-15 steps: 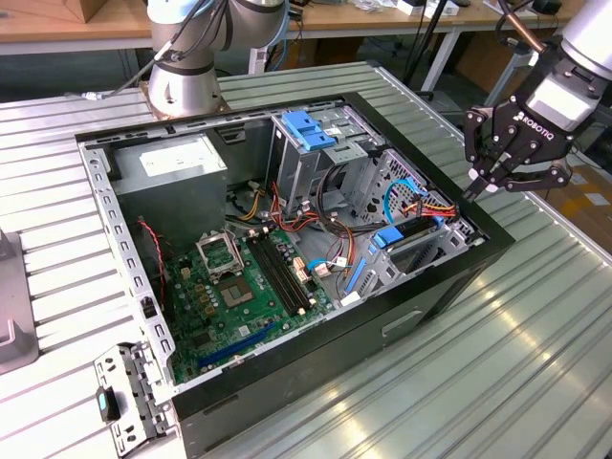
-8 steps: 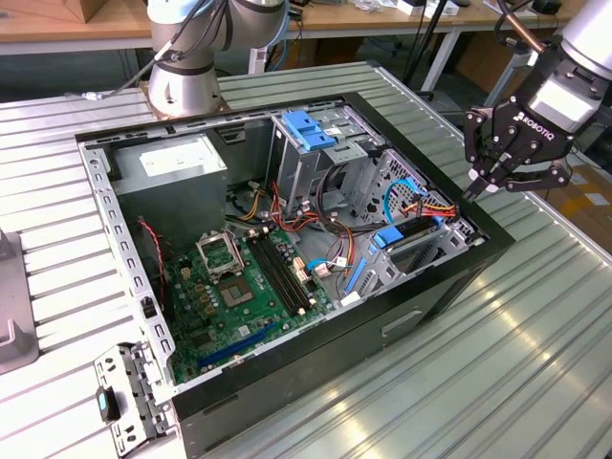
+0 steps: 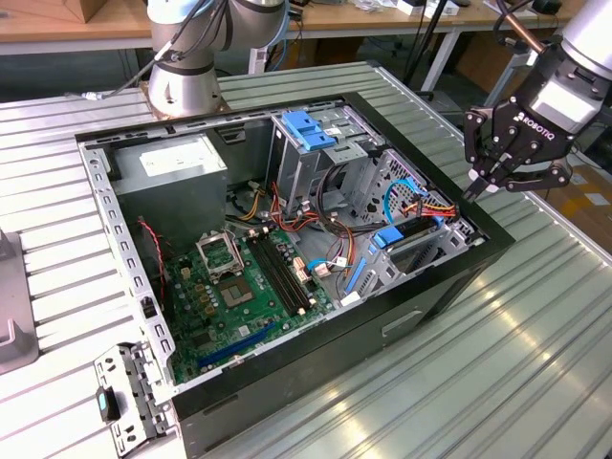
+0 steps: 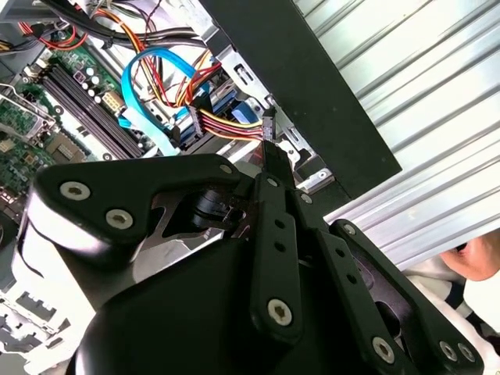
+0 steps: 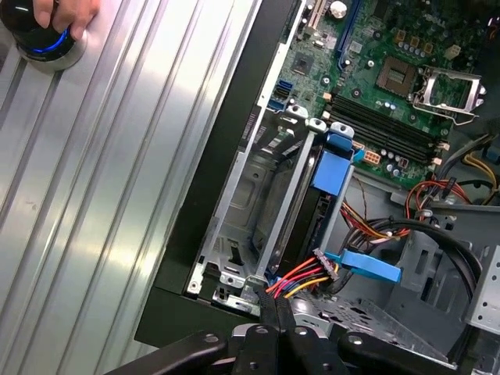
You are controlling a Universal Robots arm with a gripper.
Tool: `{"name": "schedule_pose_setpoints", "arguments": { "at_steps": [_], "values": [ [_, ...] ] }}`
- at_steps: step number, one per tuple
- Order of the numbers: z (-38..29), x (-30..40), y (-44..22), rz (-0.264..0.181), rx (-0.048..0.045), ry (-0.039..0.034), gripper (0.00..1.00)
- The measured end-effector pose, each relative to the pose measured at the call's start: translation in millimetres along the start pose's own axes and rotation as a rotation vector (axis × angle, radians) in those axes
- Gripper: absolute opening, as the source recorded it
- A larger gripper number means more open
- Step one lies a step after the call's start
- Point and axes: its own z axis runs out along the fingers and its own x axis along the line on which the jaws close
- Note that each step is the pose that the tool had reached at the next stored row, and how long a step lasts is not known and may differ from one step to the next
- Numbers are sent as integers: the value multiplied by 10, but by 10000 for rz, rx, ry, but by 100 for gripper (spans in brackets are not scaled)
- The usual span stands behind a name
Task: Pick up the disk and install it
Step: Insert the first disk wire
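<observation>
- The claw [image 5: 275, 308] hangs over the computer case's [image 3: 449, 287] front wall, fingertips pinched together with nothing between them; the exterior view shows the same [image 3: 475, 188].
- Just below its tips, a bundle of coloured wires [image 5: 301, 279] and a blue flat cable [image 5: 367, 267] plug in at the drive bay.
- Right beyond them is the disk [image 5: 332, 168], down in that bay between grey rails [image 5: 285, 203]. I'd judge pickup and seating done, with at most a last check left.
- Its long axis runs straight away from the claw, blue carrier end pointing at the motherboard [image 5: 375, 70] farther off.
</observation>
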Motion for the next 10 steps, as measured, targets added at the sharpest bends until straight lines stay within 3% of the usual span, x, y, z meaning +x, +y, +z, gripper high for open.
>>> {"name": "schedule_pose_setpoints", "arguments": {
  "at_steps": [10],
  "values": [
    [0, 0, 0, -256, -23, 8, 10]
  ]
}}
